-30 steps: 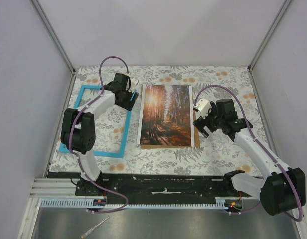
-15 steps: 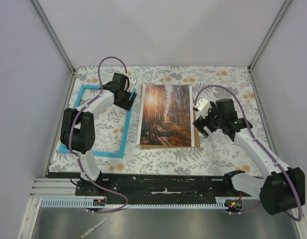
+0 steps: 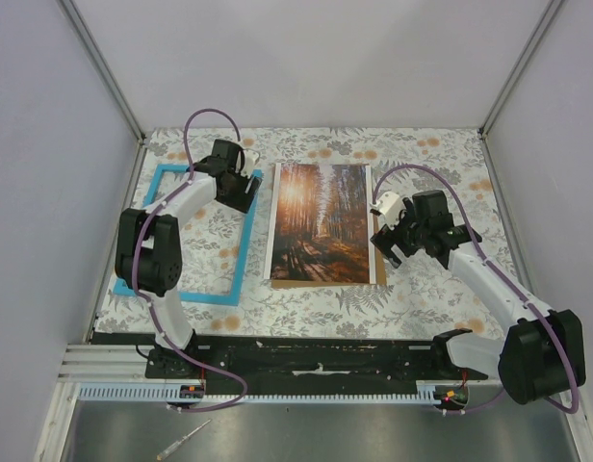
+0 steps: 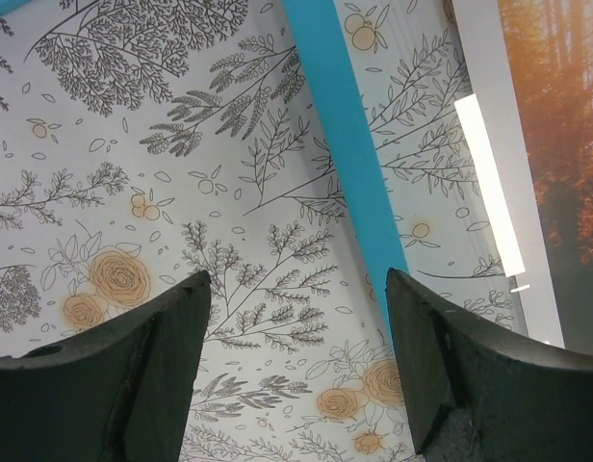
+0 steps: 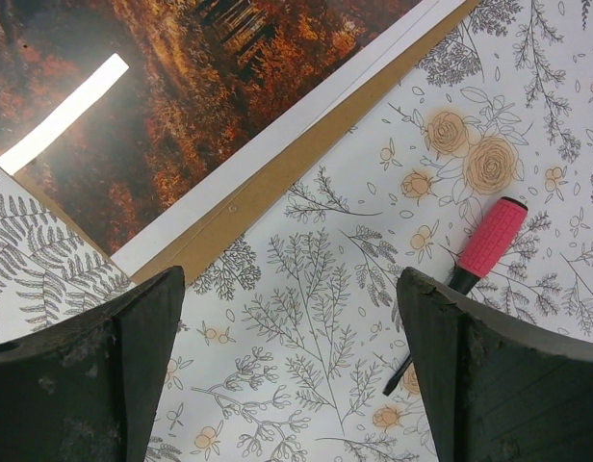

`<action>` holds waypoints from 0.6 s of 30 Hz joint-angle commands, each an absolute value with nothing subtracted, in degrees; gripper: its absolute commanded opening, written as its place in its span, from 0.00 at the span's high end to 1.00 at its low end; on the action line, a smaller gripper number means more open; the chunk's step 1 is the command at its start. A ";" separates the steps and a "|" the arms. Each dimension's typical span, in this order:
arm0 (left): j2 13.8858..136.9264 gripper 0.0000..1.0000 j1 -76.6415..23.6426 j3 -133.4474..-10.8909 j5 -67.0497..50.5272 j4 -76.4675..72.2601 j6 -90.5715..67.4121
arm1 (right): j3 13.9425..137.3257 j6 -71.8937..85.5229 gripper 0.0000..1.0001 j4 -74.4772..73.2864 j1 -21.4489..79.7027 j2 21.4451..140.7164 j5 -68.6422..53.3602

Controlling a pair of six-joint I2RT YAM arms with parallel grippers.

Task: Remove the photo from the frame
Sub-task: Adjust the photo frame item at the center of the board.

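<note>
The photo [image 3: 321, 221], an orange autumn forest print with a white edge, lies flat at the table's middle, outside the frame. The blue frame [image 3: 244, 252] lies empty to its left on the floral cover. My left gripper [image 3: 243, 194] hovers open over the frame's right bar [image 4: 340, 135]. Floral cloth and the blue bar show between its fingers, and the photo's edge [image 4: 566, 144] lies to the right. My right gripper [image 3: 386, 243] hangs open just off the photo's right edge. The right wrist view shows the photo's corner [image 5: 229, 77] on brown board, apart from the gripper [image 5: 292, 279].
A red-handled screwdriver [image 5: 489, 241] lies on the cloth beside my right gripper's finger. Grey walls close in the floral table cover [image 3: 422, 154] on three sides. Another small tool [image 3: 181, 443] lies on the metal sheet below the arm bases.
My left gripper has drifted slightly toward the far left, along the frame's right bar. My right gripper has edged a little lower. Frame and photo have not moved.
</note>
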State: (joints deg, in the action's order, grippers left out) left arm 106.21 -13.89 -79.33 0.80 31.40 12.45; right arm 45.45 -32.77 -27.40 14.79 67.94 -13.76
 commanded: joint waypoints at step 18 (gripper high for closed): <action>114.52 0.20 -13.97 -86.83 -4.04 32.78 10.11 | 47.02 -30.23 0.02 -27.33 14.85 66.53 -22.32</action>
State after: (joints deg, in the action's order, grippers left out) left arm 113.65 -13.89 -83.88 -0.75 32.95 12.40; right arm 45.45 -30.87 -27.51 14.79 66.48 -20.78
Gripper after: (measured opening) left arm 0.795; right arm 0.980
